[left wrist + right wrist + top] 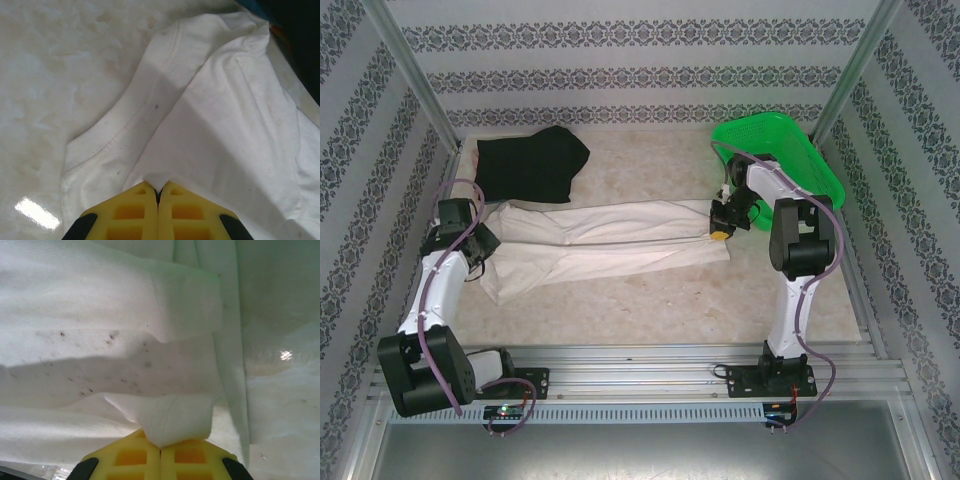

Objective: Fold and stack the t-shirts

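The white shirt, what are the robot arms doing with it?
Two robot arms are folding the cream-white t-shirt. The left gripper pinches one end and the right gripper pinches the other, so it lies stretched across the table. The black t-shirt lies at the back left. A green basket sits back right.

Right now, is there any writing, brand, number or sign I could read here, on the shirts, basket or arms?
No text can be read.
cream-white t-shirt, black t-shirt, green basket: plain, no print.
wallpaper: ornament, not letters.
small boards at the arm bases: too small to tell.
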{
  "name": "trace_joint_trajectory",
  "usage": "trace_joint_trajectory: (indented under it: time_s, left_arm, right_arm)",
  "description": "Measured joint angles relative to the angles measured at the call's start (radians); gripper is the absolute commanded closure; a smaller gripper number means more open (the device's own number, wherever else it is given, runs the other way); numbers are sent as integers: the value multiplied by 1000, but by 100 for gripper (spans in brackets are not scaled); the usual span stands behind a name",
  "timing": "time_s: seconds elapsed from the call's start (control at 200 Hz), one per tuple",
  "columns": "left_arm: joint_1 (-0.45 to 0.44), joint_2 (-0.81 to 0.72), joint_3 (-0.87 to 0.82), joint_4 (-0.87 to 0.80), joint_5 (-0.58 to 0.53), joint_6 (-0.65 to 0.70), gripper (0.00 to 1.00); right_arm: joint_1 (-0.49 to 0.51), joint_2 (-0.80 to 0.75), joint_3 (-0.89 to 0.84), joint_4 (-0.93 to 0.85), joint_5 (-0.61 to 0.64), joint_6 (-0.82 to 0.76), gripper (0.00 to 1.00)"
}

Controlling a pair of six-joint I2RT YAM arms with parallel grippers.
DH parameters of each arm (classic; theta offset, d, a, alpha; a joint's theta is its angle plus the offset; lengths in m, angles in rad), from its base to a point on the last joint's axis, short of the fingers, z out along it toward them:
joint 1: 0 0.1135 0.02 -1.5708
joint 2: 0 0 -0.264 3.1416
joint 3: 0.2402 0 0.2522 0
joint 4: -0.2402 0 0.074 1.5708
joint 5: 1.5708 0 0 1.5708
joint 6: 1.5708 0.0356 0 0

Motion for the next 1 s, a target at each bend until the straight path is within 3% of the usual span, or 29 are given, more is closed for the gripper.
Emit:
trace_joint_trajectory:
  time_s: [0.999]
  left_arm:
    - [-40, 330, 253, 75, 139, 239, 100]
  right_arm:
    - [2, 44, 3, 0, 13, 0, 100]
